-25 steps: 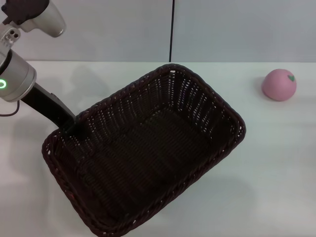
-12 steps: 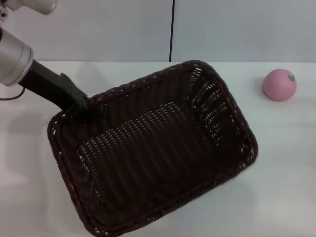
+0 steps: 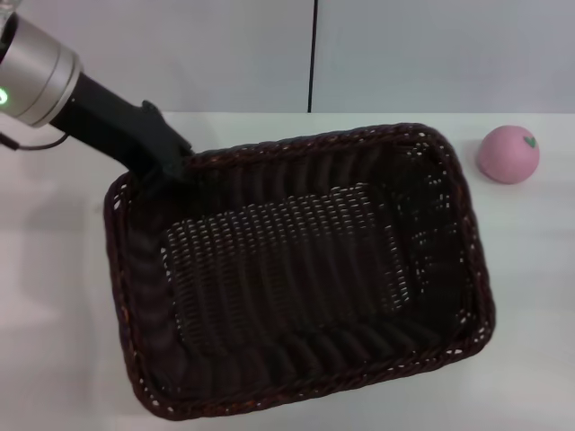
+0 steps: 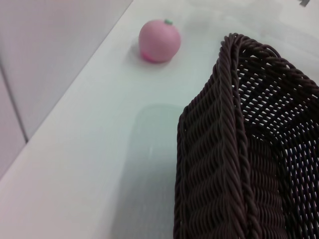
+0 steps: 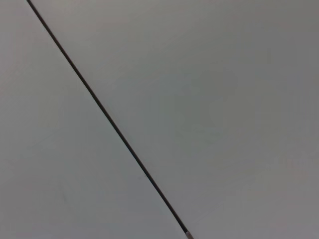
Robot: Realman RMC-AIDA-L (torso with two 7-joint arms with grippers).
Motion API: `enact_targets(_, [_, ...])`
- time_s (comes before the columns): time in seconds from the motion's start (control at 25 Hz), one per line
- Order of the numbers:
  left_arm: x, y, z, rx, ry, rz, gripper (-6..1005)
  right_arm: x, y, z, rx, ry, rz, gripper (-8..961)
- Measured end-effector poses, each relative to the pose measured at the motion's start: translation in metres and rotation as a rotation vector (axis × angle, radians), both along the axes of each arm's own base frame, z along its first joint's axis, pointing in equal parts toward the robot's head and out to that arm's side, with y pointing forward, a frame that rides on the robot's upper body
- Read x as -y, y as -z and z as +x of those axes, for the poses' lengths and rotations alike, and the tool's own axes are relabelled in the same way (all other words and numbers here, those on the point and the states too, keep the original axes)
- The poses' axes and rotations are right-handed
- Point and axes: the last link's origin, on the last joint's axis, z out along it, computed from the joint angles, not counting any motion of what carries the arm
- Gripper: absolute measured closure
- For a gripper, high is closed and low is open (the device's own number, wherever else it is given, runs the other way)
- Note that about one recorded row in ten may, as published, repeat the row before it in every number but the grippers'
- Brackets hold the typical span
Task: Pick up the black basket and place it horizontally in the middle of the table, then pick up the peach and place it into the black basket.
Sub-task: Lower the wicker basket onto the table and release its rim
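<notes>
Now the left gripper (image 3: 172, 163) is pinching the far-left rim of the dark woven rectangular black basket (image 3: 296, 269), holding it lengthwise mid-worktop (image 3: 54, 296); the small pink round peach (image 3: 508, 153) is sitting just right of the basket.

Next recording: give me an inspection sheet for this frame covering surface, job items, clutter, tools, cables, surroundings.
Surface: white table, bare where visible.
Black basket: open side up, nearly horizontal across the middle; whether it rests on the table cannot be told.
Peach: on the table beyond the basket's right end, apart from it.
Clutter: nothing seen.
Left tool: at the basket's far-left rim corner; grip itself hidden.
Right tool: not in view.
Cables: thin dark cable by the left arm.
Surroundings: pale grey wall with a dark vertical seam.
</notes>
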Motion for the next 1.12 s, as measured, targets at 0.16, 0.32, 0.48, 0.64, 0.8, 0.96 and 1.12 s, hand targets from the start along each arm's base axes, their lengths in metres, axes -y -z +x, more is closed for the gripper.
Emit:
enact_targets(0.16, [-0.006,0.006,0.01,0.012,0.066,-0.008,824,0.0,0.0,0.0,-0.002,-0.001,0.002,488])
enact_targets(0.32, [-0.015,0.016,0.017,0.075,0.13,-0.002,824,0.0,0.0,0.0,-0.002,-0.001,0.003,488])
enact_targets(0.48, [-0.022,0.023,0.02,0.098,0.213,-0.005,824,0.0,0.0,-0.001,-0.002,-0.003,0.002,488])
enact_targets(0.64, [-0.027,0.03,0.021,0.098,0.279,-0.011,824,-0.001,0.001,-0.001,-0.003,-0.004,0.001,489])
enact_targets(0.8, [-0.03,0.035,0.022,0.099,0.329,-0.002,823,-0.001,0.002,-0.002,-0.002,-0.008,-0.006,489])
enact_targets(0.96, [-0.034,0.039,0.023,0.114,0.363,0.008,823,-0.001,0.002,-0.002,-0.002,-0.009,-0.009,488])
enact_targets(1.12, [-0.037,0.041,0.021,0.137,0.38,0.039,823,-0.001,0.003,-0.002,0.0,-0.01,-0.013,488])
